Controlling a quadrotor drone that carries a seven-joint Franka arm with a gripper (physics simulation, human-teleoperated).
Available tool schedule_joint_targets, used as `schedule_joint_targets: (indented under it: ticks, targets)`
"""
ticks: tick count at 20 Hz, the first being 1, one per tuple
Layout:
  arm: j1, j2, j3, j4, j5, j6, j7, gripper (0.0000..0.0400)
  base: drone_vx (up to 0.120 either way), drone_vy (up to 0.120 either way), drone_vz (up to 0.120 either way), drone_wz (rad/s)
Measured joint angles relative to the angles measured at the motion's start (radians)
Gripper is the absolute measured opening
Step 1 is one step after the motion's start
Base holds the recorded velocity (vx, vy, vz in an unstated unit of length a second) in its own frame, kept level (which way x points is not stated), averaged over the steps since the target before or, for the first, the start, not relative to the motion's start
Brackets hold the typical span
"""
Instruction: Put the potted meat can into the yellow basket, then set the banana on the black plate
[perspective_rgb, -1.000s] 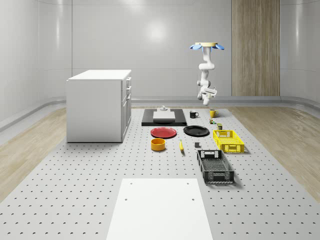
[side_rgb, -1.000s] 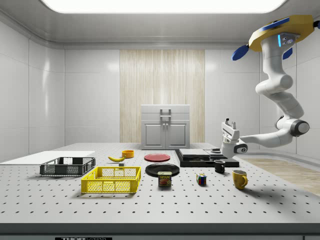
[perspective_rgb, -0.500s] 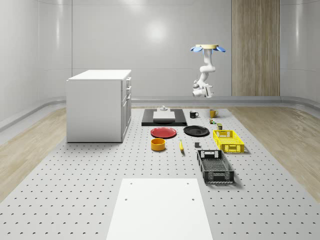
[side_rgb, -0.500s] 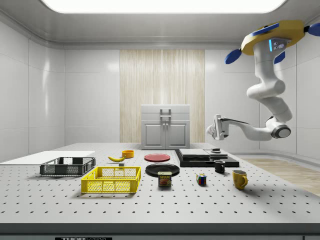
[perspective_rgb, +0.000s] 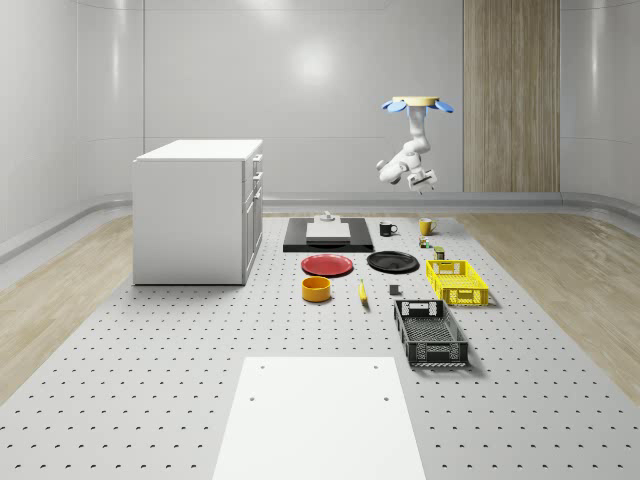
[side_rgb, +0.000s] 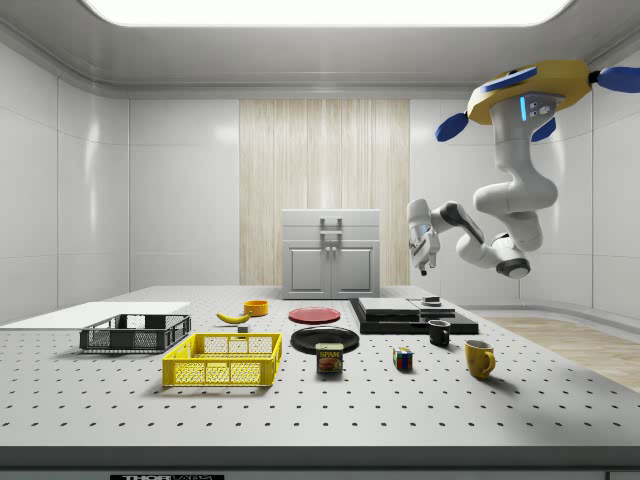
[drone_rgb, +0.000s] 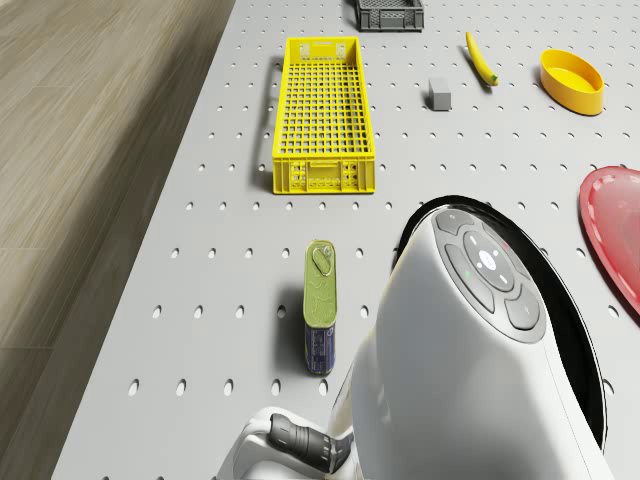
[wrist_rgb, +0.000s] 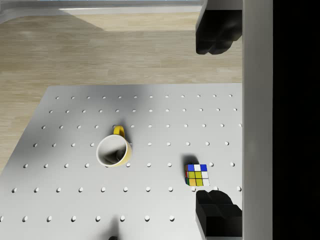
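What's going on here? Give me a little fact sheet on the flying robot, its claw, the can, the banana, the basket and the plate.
drone: hovering high above the table's end with the yellow mug
gripper: open, empty, in the air well above the table
potted meat can: on the table, between yellow basket and cube
yellow basket: on the table, nothing seen inside
banana: on the table, untouched
black plate: on the table, bare

whole-scene: high, far | side: low | both share table (perspective_rgb: 150, 350)
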Motion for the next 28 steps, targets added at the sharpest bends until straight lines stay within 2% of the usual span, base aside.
schedule_joint_targets:
  ticks: [5, 10, 17, 28]
  targets:
    - [-0.154, -0.052, 0.076, -0.034, -0.098, -0.067, 0.101, 0.0400, 0.120, 0.000, -0.120, 0.000]
    - [-0.229, -0.091, 0.113, -0.042, -0.123, -0.086, 0.152, 0.0400, 0.120, 0.000, -0.120, 0.000]
    - [-0.277, -0.135, 0.140, -0.042, -0.119, -0.074, 0.187, 0.0400, 0.120, 0.000, -0.120, 0.000]
    - [-0.309, -0.196, 0.165, -0.039, -0.092, -0.029, 0.214, 0.0400, 0.120, 0.000, -0.120, 0.000]
